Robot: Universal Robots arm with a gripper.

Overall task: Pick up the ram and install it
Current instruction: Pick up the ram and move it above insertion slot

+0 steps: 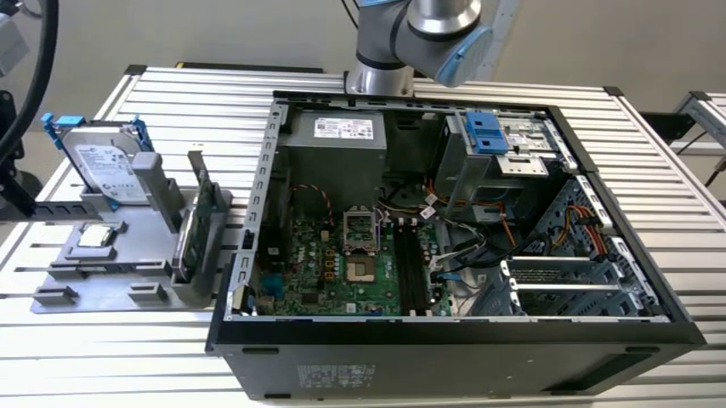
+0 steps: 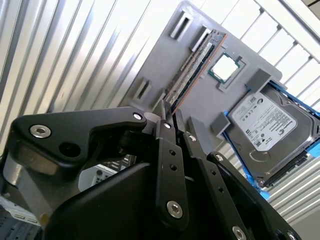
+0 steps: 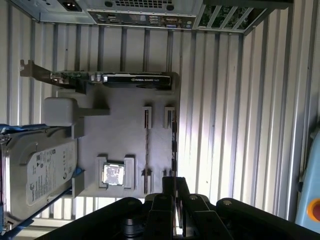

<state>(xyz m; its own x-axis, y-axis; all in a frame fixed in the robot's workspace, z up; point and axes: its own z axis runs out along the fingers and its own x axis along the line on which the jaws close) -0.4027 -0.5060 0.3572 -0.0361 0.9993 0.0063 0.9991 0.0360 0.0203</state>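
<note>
Claw [image 3: 174, 181] holds the ram [image 3: 173, 145]. Ram hangs edge-on above the grey fixture tray [image 3: 125, 135] on the slatted table [image 3: 225, 125]. Same tray: CPU [image 3: 113, 174] in a pocket, hard drive [image 3: 40, 170] at the opposite edge, graphics card [image 3: 135, 78] edge-on with metal bracket. Computer case [image 3: 150, 15] rear panel lies beyond the card.

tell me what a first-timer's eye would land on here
The open black computer tower lying on its side on the slatted metal table, green motherboard bared, dominates the exterior view. On that view's left a grey parts tray carries a silver hard drive in a blue bracket. In the second wrist view the black gripper holds the thin greenish ram stick above that tray.
</note>
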